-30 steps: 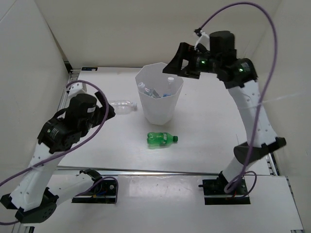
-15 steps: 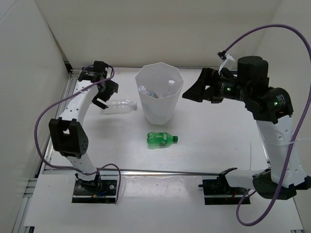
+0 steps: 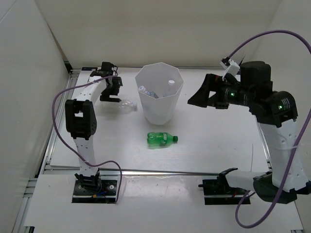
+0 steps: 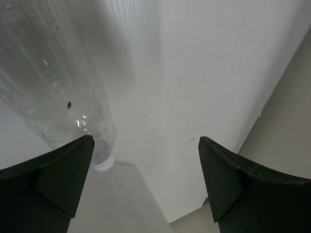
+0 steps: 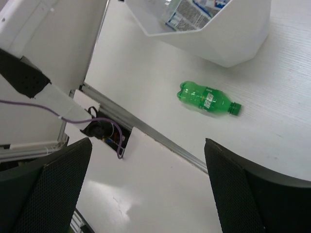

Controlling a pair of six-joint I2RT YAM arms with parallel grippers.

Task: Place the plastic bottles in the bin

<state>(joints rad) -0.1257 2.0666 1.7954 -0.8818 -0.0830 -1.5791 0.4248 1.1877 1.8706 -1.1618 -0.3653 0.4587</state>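
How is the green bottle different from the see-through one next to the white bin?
The green plastic bottle has a green cap and lies alone on the near side of the tall white bin. The clear plastic bottle has a white cap and lies left of the bin, by the left gripper. Both lie on their sides, outside the bin.

White arms (image 3: 279, 141), black joints (image 3: 80, 119), purple cables (image 3: 279, 32)

bin (image 3: 160, 109): translucent white plastic, smooth. green bottle (image 5: 204, 99): glossy plastic. clear bottle (image 4: 48, 82): transparent plastic, glinting. table (image 3: 214, 141): matt white, faintly grained. right gripper (image 5: 147, 155): matt black, finely textured.
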